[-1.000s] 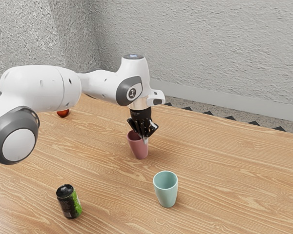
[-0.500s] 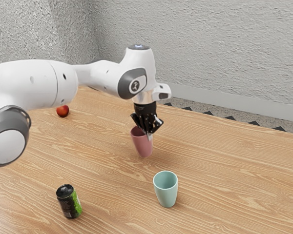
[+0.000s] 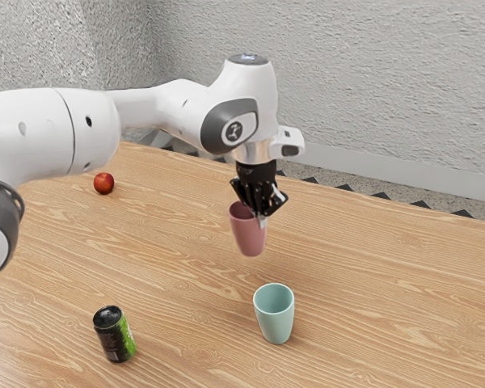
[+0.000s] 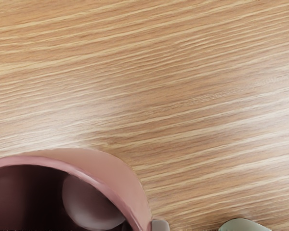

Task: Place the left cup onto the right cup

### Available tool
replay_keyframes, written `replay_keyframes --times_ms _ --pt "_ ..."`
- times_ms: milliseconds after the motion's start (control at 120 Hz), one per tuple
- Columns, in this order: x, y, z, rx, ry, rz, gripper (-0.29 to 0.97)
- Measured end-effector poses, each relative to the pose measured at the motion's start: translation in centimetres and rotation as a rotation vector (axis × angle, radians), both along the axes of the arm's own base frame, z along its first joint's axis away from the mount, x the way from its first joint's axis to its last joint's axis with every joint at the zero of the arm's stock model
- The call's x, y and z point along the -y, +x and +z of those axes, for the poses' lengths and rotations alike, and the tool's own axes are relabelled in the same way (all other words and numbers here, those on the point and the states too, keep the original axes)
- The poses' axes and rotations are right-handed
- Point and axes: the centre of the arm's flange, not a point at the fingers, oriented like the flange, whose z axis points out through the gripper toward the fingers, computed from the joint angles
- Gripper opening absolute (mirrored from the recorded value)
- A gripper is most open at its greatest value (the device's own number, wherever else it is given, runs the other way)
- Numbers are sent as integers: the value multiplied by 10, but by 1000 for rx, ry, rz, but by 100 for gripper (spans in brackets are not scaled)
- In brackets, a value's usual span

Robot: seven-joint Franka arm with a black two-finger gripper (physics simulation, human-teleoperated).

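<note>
- The pink cup (image 3: 248,233) is held in the air, clear of the table (image 3: 388,267), mouth up and slightly tilted; it is placed nearer the wall than the teal cup (image 3: 273,312), higher than it, apart from it and not yet over it.
- The gripper (image 3: 261,215) is clamped on the pink cup's wall at the rim, on the side toward the exterior view's right; the jaws are judged to stand close together, one inside and one outside.
- The cup is judged to be empty, light, stiff and smooth; a one-sided pinch may let it swing or slip, so slow carrying is advised.
- A hold at the rim is judged suitable; the base is left free to be lowered into the teal cup's open mouth.
- Farther out, a green can (image 3: 114,333) is seen near the table's front edge; a red apple (image 3: 103,183) is seen by the arm, well apart from both cups.
</note>
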Motion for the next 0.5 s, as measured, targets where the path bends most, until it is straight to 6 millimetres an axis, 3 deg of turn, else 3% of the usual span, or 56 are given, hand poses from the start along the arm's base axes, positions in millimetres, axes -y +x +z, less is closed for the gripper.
replay_keyframes --times_ms 217,500 --pt "25 -18 22 11 25 -25 -11" --pt "58 -35 24 3 38 -42 -11"
